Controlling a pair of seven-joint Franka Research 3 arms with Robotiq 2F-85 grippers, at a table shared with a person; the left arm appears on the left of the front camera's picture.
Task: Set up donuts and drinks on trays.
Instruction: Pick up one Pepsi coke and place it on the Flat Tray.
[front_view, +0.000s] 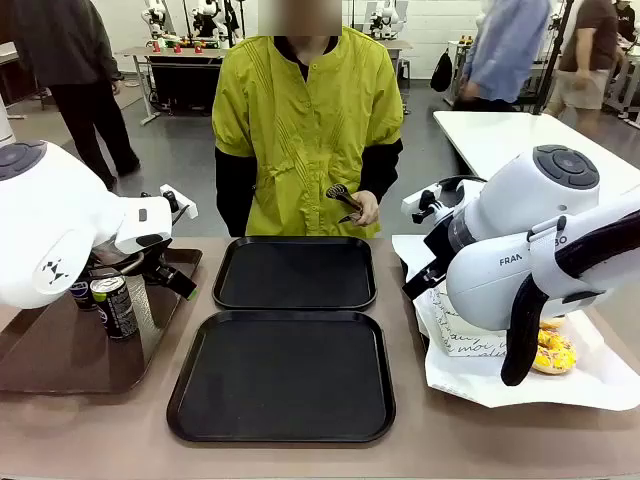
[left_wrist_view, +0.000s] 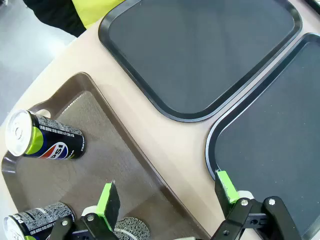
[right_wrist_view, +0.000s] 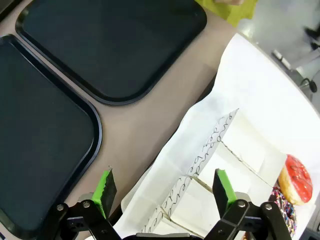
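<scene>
two open robot grippers wait beside bare black trays

two black rectangular plastic trays (front_view: 285, 385) lie one behind the other mid-table, both bare. at the table's left edge a brown handled plastic tray (front_view: 50, 365) carries slim black pepsi cans (front_view: 116, 306), upright toward its far edge. the left gripper (left_wrist_view: 168, 194) hovers above that tray's inner edge, jaws spread wide, nothing held. at the table's right edge a white paper sheet (front_view: 600, 385) carries script-printed paper sleeves (right_wrist_view: 240, 150) and glazed ring donuts (right_wrist_view: 296, 179); the right gripper (right_wrist_view: 164, 189) hangs over the sleeves, likewise wide and empty. a person in a yellow-green top stands at the far edge holding black tongs (front_view: 341, 196). the likely step is fetching a can: straddle one squarely at mid-body, clear of its neighbour, lift straight up, then set it in a tray corner, leaving room for a donut.
</scene>
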